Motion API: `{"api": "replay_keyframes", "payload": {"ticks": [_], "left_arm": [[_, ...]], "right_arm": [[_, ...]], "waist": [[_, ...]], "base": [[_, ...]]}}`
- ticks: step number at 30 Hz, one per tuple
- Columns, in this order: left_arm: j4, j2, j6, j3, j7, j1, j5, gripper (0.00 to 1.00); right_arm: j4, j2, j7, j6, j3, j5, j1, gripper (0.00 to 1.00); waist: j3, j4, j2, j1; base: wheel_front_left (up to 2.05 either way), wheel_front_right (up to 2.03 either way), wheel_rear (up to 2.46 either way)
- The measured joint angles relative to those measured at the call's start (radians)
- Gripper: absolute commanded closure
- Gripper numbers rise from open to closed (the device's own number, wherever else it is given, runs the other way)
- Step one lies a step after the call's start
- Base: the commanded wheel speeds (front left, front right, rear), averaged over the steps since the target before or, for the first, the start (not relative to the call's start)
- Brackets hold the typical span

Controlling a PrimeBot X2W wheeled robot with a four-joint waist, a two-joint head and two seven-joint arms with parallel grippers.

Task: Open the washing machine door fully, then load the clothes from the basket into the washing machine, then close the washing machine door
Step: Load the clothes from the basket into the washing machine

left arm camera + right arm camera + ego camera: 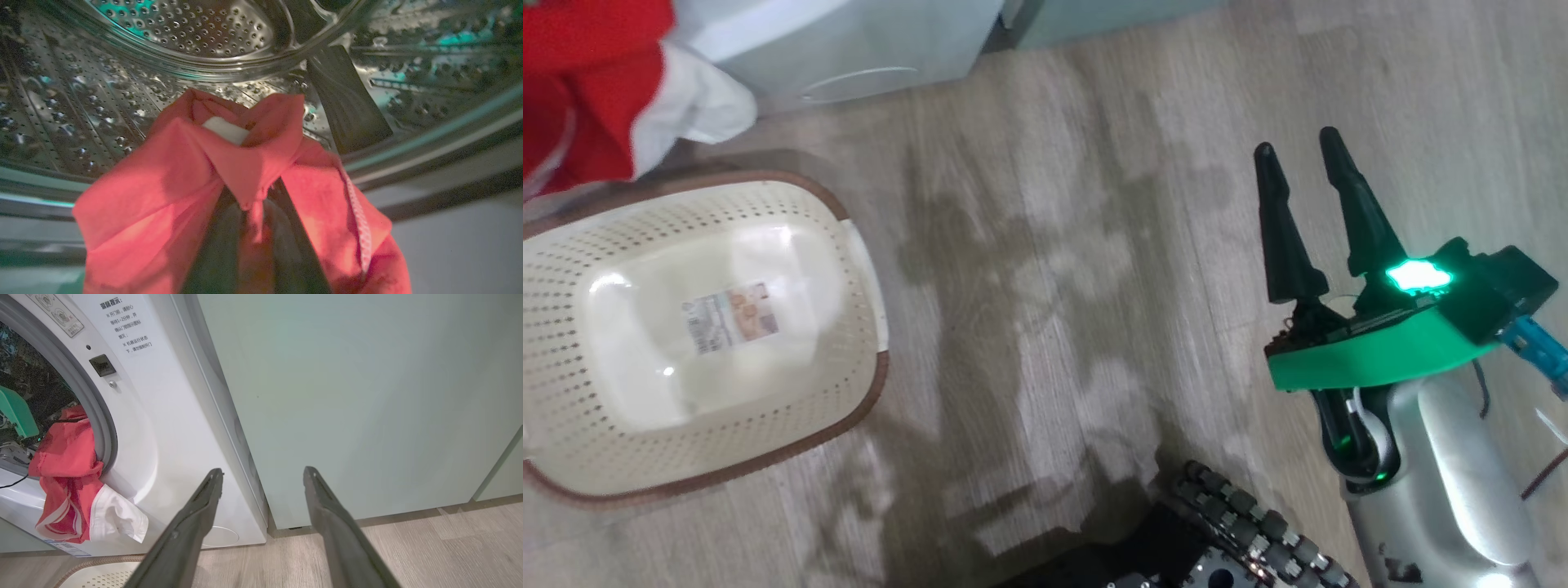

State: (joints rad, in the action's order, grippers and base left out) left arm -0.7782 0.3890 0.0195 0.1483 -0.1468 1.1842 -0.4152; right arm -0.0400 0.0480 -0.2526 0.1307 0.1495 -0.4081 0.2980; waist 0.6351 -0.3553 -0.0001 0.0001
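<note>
Looking down from the head, the basket sits on the wood floor at the left. Its bare bottom shows a label sticker. The red clothes, with a white bit hanging beside them, are up in the top left corner, above the basket. The white bottom of the washing machine is just behind. Over on the right, the right hand hangs above the floor, well apart from the basket. Its two dark fingers are spread and hold nothing.

From the left wrist, the left hand is pinched tight on the clothes. The red cloth is bunched over both fingers. Behind it is the shiny steel drum, full of little holes.

From the right wrist, the right hand has its fingers wide apart and holds nothing. The washing machine stands at the left, next to a pale green cabinet. The clothes hang out over the bottom edge of the round opening, partly inside and partly outside. A corner of the basket is on the floor just below them.
</note>
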Motion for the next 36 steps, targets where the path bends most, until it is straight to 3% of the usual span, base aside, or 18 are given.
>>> {"api": "replay_keyframes", "payload": {"ticks": [6, 16, 24, 30, 31, 32, 36], "left_arm": [[-0.063, 0.024, -0.016, -0.033, 0.035, 0.099, -0.012, 1.0], [-0.121, 0.037, -0.047, -0.08, 0.222, 0.205, -0.031, 1.0], [-0.151, 0.064, -0.049, -0.056, 0.365, 0.276, 0.02, 1.0], [-0.208, 0.061, -0.031, -0.05, 0.387, 0.273, 0.023, 1.0], [-0.219, 0.06, -0.03, -0.049, 0.387, 0.27, 0.023, 0.65], [-0.227, 0.058, -0.03, -0.049, 0.388, 0.265, 0.023, 0.0], [-0.235, 0.051, -0.021, -0.031, 0.396, 0.25, 0.027, 0.0]], "right_arm": [[0.014, 0.0, 0.0, 0.0, 0.02, -0.016, 0.0, 0.0], [0.024, -0.001, 0.0, 0.0, 0.045, -0.024, 0.001, 0.0], [0.036, -0.001, 0.0, 0.0, 0.053, -0.025, 0.007, 0.0], [0.037, -0.001, 0.0, 0.0, 0.052, -0.025, 0.011, 0.0], [0.037, -0.001, 0.0, 0.0, 0.051, -0.025, 0.013, 0.0], [0.037, -0.001, 0.0, 0.0, 0.049, -0.025, 0.016, 0.0], [0.036, -0.001, 0.0, 0.0, 0.045, -0.024, 0.022, 0.0]], "waist": [[0.035, -0.035, 0.0, 0.0], [0.067, -0.073, 0.0, -0.0001], [0.088, -0.088, 0.0, -0.0001], [0.095, -0.073, 0.0, -0.0001], [0.095, -0.07, 0.0, -0.0001], [0.093, -0.067, 0.0, 0.0], [0.089, -0.052, 0.0, -0.0001]], "base": [[0.0, 0.0, 0.0], [0.0, 0.0, 0.0], [0.0, 0.0, 0.0], [0.0, 0.0, 0.0], [0.0, 0.0, 0.0], [0.0, 0.0, 0.0], [0.0, 0.0, 0.0]]}}
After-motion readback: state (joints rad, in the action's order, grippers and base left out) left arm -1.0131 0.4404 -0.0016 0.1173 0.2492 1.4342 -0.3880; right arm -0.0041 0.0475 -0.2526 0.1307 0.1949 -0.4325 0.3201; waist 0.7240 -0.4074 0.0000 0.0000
